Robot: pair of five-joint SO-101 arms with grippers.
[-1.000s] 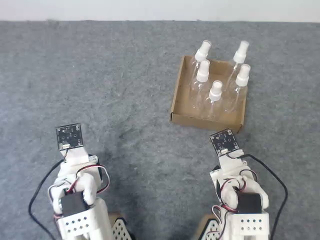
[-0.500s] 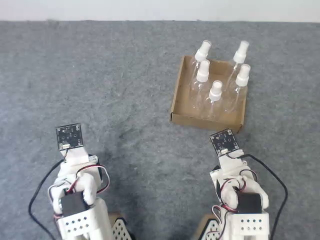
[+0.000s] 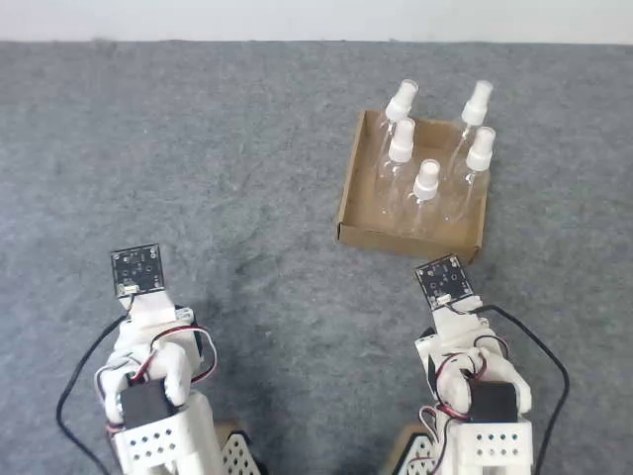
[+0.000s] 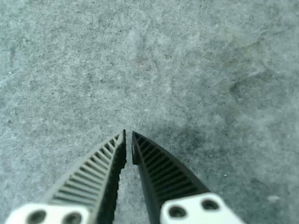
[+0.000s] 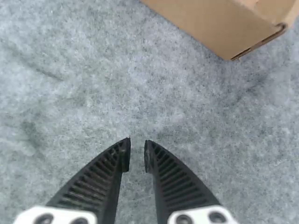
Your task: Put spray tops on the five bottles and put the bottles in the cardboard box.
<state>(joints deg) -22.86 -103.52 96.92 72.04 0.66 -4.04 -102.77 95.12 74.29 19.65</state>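
Note:
Several clear bottles (image 3: 426, 188) with white spray tops (image 3: 401, 142) stand upright inside the cardboard box (image 3: 348, 198) at the back right of the grey mat. Both arms are folded back at the near edge, the left arm (image 3: 153, 356) far from the box. The right arm (image 3: 465, 366) sits just in front of the box. My left gripper (image 4: 128, 135) hangs shut and empty over bare mat. My right gripper (image 5: 137, 144) is also shut with only a thin slit between its fingertips, holding nothing. The box's near corner (image 5: 219, 25) lies just beyond it.
Grey felt mat (image 3: 198, 168) covers the whole table, with wide free room left of the box and between the two arms. A pale wall strip (image 3: 297, 20) runs along the far edge.

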